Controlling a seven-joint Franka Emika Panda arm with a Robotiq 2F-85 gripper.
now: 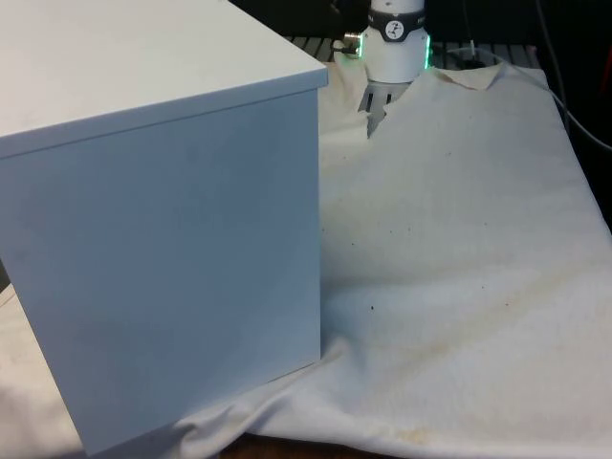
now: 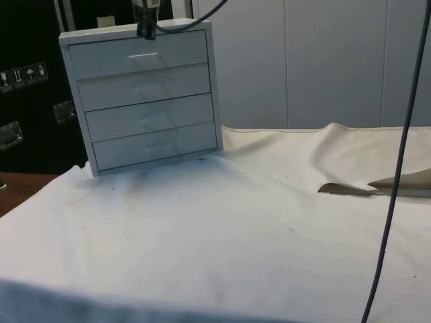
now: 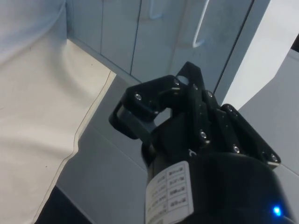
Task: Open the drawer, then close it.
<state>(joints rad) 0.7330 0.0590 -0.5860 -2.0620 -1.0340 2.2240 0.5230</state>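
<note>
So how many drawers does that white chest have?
4, stacked on its front in the side view: top drawer, second drawer, third drawer, bottom drawer. All look shut.

One camera looks across the table from close by the chest of drawers (image 1: 163,220), seeing its plain side and top, with the white cloth (image 1: 459,249) stretching away on the front view's right. The side camera sits low at the table's side, farther off, and faces the chest's four drawer fronts (image 2: 145,101). The wrist camera rides just behind the gripper (image 3: 154,107), very near the chest. All three share the chest and the cloth.
</note>
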